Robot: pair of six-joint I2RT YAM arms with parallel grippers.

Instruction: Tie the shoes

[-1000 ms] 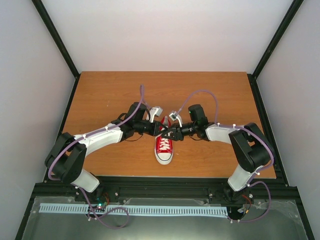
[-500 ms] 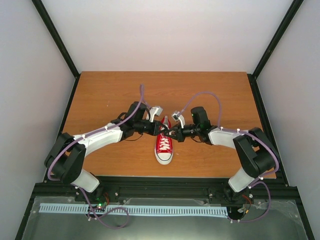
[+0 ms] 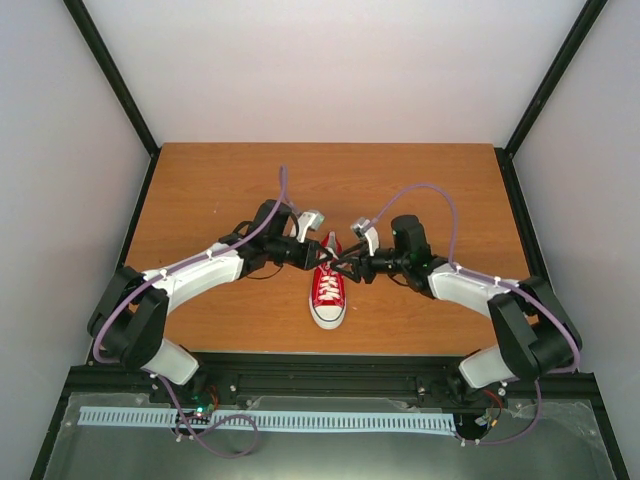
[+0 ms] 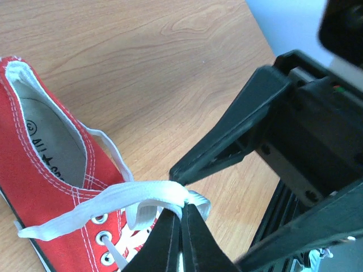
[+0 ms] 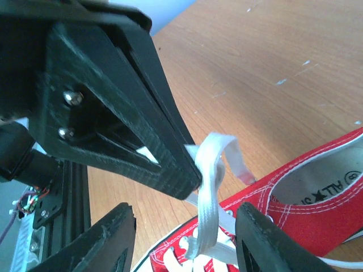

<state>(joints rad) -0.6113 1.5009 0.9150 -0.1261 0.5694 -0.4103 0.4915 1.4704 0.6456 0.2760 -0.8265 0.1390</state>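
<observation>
**A:** Setting, quick?

**B:** Pale walls (image 3: 330,70) stood on three sides. There was a wooden table (image 3: 200,190) with a black frame rail (image 3: 330,368) along its near edge.

**A:** Where was the shoe?

**B:** The red sneaker (image 3: 328,295) lay about mid-table, nearer the front edge. Its white toe cap (image 3: 327,320) pointed at the arm bases and its heel pointed away. It sat flat on its sole with the opening up.

**A:** Laces?

**B:** They were white and flat, threaded through the eyelets. One white lace (image 4: 130,195) was lifted off the tongue area. In the right wrist view it stood up and curled into a small loop (image 5: 221,150) at the top.

**A:** Left side?

**B:** The left gripper (image 4: 181,226) had its fingers pressed together, pinching that lace just below the loop.

**A:** And the right?

**B:** The right gripper (image 5: 187,238) was spread wide, and the raised lace ran up between its two fingers (image 5: 122,241). In the left wrist view one fingertip sat just beside the pinch. I couldn't tell if it touched the lace.

**A:** Arms?

**B:** Both reached inward from the table's sides and met over the sneaker's heel end, tips nearly nose to nose. A purple cable (image 3: 283,195) arched over each forearm.
</observation>
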